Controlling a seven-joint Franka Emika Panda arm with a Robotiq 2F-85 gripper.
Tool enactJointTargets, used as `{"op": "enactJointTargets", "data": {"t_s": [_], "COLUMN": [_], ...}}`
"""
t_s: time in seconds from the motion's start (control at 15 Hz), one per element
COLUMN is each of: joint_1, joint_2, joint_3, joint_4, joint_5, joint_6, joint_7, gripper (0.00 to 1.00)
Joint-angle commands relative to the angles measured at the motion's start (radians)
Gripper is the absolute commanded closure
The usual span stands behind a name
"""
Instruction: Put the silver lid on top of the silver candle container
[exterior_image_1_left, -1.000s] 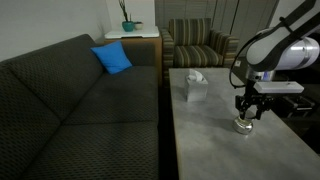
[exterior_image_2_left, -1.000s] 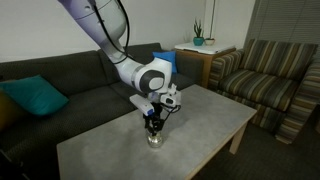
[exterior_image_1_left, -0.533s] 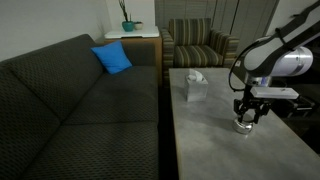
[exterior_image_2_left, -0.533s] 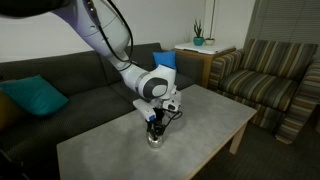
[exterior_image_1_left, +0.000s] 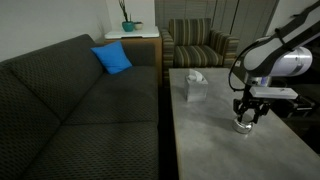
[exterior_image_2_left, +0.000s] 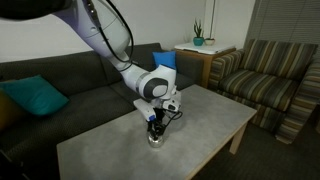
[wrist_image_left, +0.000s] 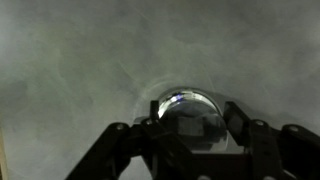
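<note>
The silver candle container (exterior_image_1_left: 243, 127) is a small shiny tin on the grey table; it also shows in the other exterior view (exterior_image_2_left: 154, 140). My gripper (exterior_image_1_left: 248, 114) points straight down right over it in both exterior views (exterior_image_2_left: 153, 127). In the wrist view the round silver lid (wrist_image_left: 190, 112) lies between my two fingers (wrist_image_left: 192, 128), which close on its rim. The lid sits directly over the tin and hides the wax and the tin's wall. I cannot tell if the lid rests fully on the tin.
A pale tissue box (exterior_image_1_left: 194, 87) stands on the table (exterior_image_1_left: 215, 150) towards the sofa. A dark sofa (exterior_image_1_left: 70, 110) with a blue cushion (exterior_image_1_left: 112, 58) runs along one side. A striped armchair (exterior_image_2_left: 262, 75) stands beyond the table's end.
The gripper came down a little onto the tin between one second and half a second ago. Since then nothing has visibly moved.
</note>
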Motion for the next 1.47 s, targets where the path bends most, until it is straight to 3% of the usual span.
{"op": "enactJointTargets", "data": {"t_s": [0.0,0.2,0.73,1.4], "joint_1": [0.008,0.014,0.077,0.305], "joint_2": [0.0,0.0,-0.181,-0.446], "joint_3": [-0.012,-0.019,-0.038,-0.2], "joint_4": [0.003,-0.005,-0.346,-0.813], "joint_5": [0.008,0.009,-0.002,0.01], "joint_6": [-0.016,-0.002,0.159,0.451], "joint_7": [0.039,0.074,0.192,0.454], "gripper": [0.05,0.0,0.0,0.0]}}
